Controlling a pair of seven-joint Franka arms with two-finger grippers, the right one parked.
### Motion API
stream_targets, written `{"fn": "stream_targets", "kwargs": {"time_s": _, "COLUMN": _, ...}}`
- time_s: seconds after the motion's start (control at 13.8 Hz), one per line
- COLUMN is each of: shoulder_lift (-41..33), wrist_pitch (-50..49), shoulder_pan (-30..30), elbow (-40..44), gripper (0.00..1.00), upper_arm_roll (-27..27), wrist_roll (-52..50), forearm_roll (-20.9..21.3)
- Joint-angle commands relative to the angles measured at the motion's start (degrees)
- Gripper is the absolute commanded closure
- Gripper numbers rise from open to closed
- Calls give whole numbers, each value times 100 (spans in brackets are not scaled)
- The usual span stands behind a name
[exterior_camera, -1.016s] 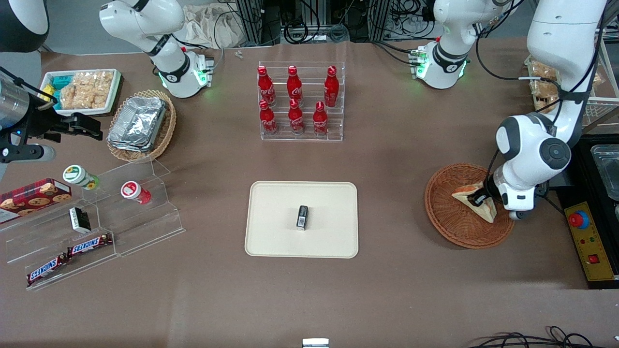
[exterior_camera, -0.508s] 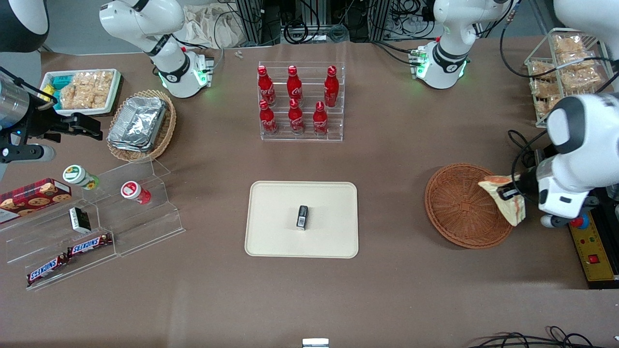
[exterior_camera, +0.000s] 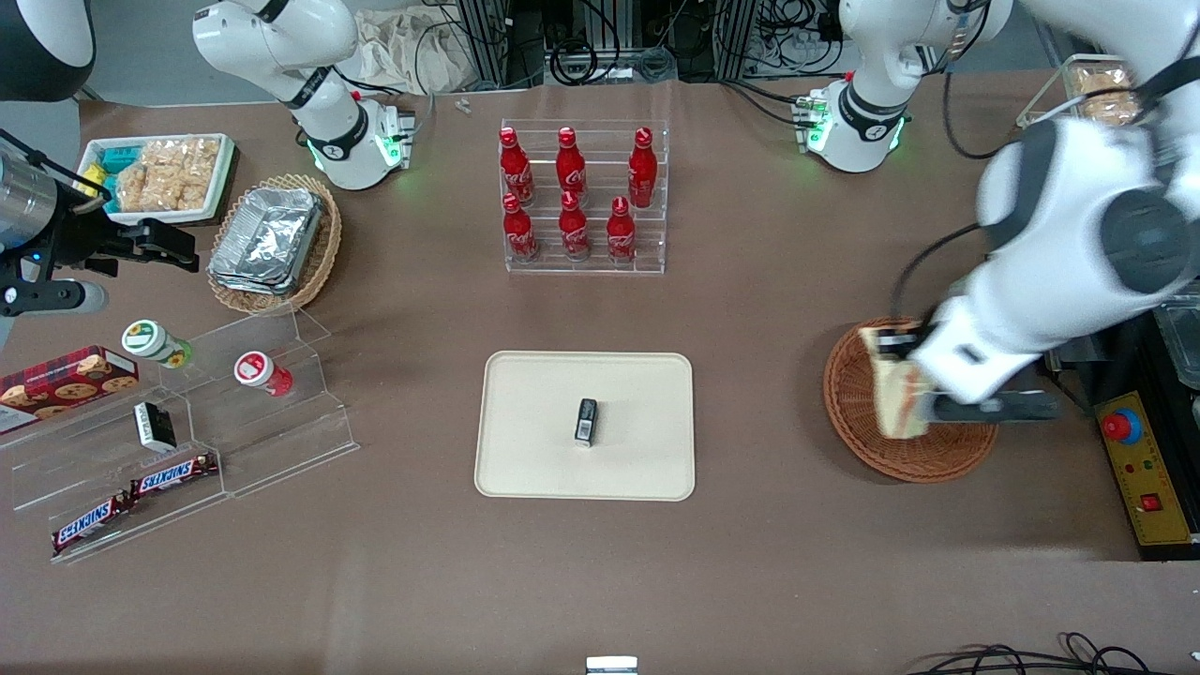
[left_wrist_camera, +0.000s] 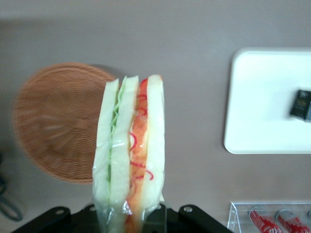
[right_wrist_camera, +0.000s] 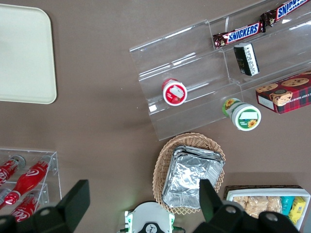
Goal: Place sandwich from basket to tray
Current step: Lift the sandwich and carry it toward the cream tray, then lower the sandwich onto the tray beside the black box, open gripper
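Note:
The sandwich (exterior_camera: 898, 394) (left_wrist_camera: 129, 150), white bread in clear wrap with red-orange and green filling, hangs in the air above the round reddish-brown basket (exterior_camera: 862, 441) (left_wrist_camera: 56, 121). My left gripper (exterior_camera: 902, 354) (left_wrist_camera: 130, 216) is shut on the sandwich's end, well above the table. The basket holds nothing. The cream tray (exterior_camera: 525, 450) (left_wrist_camera: 262, 111) lies flat toward the table's middle, with a small black packet (exterior_camera: 586, 420) (left_wrist_camera: 301, 104) on it.
A clear rack of red cola bottles (exterior_camera: 581, 202) stands farther from the front camera than the tray. A yellow control box with a red button (exterior_camera: 1139, 469) lies beside the basket at the working arm's end. Clear snack shelves (exterior_camera: 187, 422) stand toward the parked arm's end.
The gripper lifted the sandwich out of the basket, swung outward past the basket's edge, then came back over the basket, higher and turned toward the tray.

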Motion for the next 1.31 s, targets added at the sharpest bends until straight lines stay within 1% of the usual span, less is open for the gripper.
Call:
{"fn": "stream_targets", "kwargs": {"time_s": 0.0, "shoulder_lift": 1071, "wrist_pitch": 201, "shoulder_pan": -662, "elbow": 785, "gripper": 100, "upper_arm_roll": 80, "wrist_roll": -283, "forearm_roll": -60}}
{"fn": "stream_targets", "kwargs": {"time_s": 0.22, "shoulder_lift": 1740, "wrist_pitch": 1254, "shoulder_pan": -1304, "elbow": 848, "gripper": 100, "upper_arm_roll": 89, "wrist_roll": -906, "forearm_roll": -34}}
{"fn": "stream_targets", "kwargs": {"time_s": 0.44, "shoulder_lift": 2242, "wrist_pitch": 1802, "shoulder_pan": -1656, "elbow": 839, "gripper": 100, "upper_arm_roll": 97, "wrist_roll": -1076, "forearm_roll": 1}}
{"fn": "stream_targets", "kwargs": {"time_s": 0.8, "shoulder_lift": 2753, "wrist_pitch": 2488, "shoulder_pan": -1745, "elbow": 796, "gripper": 100, "upper_arm_roll": 97, "wrist_roll": -1111, "forearm_roll": 1}}
{"fn": "stream_targets", "kwargs": {"time_s": 1.02, "shoulder_lift": 2859, "wrist_pitch": 2576, "shoulder_pan": -1842, "elbow": 796, "gripper": 100, "upper_arm_roll": 97, "wrist_roll": -1137, "forearm_roll": 1}}
{"fn": "stream_targets", "kwargs": {"time_s": 1.09, "shoulder_lift": 2894, "wrist_pitch": 2655, "shoulder_pan": -1842, "elbow": 787, "gripper": 96, "upper_arm_roll": 97, "wrist_roll": -1137, "forearm_roll": 1}}
{"fn": "stream_targets", "kwargs": {"time_s": 1.16, "shoulder_lift": 2938, "wrist_pitch": 2691, "shoulder_pan": -1842, "elbow": 778, "gripper": 51, "upper_arm_roll": 97, "wrist_roll": -1129, "forearm_roll": 10}}
{"fn": "stream_targets", "kwargs": {"time_s": 1.23, "shoulder_lift": 2964, "wrist_pitch": 2700, "shoulder_pan": -1842, "elbow": 778, "gripper": 3, "upper_arm_roll": 97, "wrist_roll": -1094, "forearm_roll": 27}}
